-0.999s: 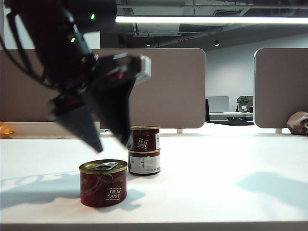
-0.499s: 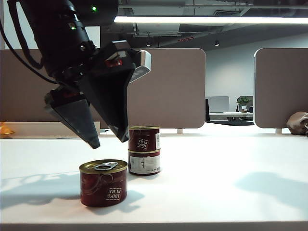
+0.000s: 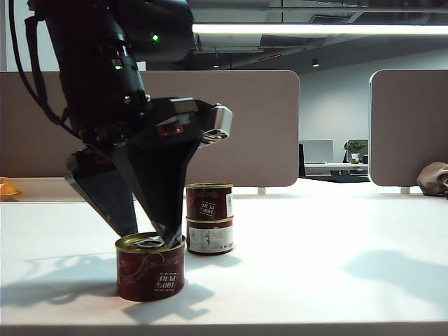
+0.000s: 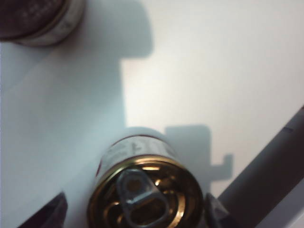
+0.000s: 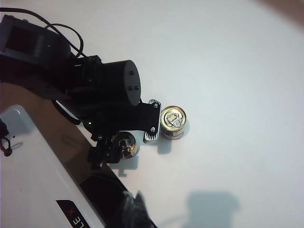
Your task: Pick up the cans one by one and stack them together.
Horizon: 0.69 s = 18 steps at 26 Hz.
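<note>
Near edge of matte white worktop (image 3: 336, 280): lone can (image 3: 150, 267), squat cylinder, dark red label, glossy gold lid with pull-tab. Left pincer (image 3: 148, 234) over it, black wedge fingers (image 3: 105, 192) spread wide, tips at lid rim either side, nothing gripped. Just behind: two cans stacked (image 3: 209, 218), upper one red-labelled, lower one with white label panel, gold rims. Right pincer (image 5: 132, 204) off to the side above worktop, dark tips shut, holding nothing. Beyond: beige rounded partition panels (image 3: 245, 126).
</note>
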Available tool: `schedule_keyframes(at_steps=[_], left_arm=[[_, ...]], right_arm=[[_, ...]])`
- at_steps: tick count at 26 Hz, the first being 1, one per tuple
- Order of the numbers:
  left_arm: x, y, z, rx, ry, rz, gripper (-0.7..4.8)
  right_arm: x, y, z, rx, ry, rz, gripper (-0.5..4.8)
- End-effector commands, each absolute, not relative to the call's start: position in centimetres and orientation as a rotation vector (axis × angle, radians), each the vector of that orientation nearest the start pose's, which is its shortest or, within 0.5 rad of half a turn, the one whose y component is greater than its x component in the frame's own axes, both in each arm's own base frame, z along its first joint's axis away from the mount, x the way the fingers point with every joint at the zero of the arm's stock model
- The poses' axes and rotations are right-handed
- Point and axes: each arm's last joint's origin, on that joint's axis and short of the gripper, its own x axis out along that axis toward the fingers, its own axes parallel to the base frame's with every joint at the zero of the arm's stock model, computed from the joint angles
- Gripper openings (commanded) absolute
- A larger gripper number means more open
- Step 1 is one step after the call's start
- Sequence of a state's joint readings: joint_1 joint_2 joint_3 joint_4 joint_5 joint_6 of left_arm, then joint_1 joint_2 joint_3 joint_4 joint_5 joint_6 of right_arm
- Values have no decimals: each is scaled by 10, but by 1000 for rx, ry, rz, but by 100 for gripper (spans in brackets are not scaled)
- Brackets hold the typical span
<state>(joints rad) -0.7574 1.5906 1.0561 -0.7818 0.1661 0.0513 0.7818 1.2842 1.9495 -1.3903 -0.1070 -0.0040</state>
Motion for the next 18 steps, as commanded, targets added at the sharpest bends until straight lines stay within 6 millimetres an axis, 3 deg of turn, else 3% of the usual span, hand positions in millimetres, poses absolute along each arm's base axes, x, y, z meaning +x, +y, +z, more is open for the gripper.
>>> schedule_keyframes(at_steps=[1,9,12,18], left_arm=[[209,-204,198,444,1288,-813,372],[212,-209,189,428,1308,-841,370],[212,-209,189,442,1300,-822,300],[212,-209,184,455,1334,-812,273]], right_arm=[[119,123,493,-242,694,852,-6],[119,123,493,-241,694,857,-5],[119,123,493,-241,695,856,-5],[119,123,493,-241,695,856,-5]])
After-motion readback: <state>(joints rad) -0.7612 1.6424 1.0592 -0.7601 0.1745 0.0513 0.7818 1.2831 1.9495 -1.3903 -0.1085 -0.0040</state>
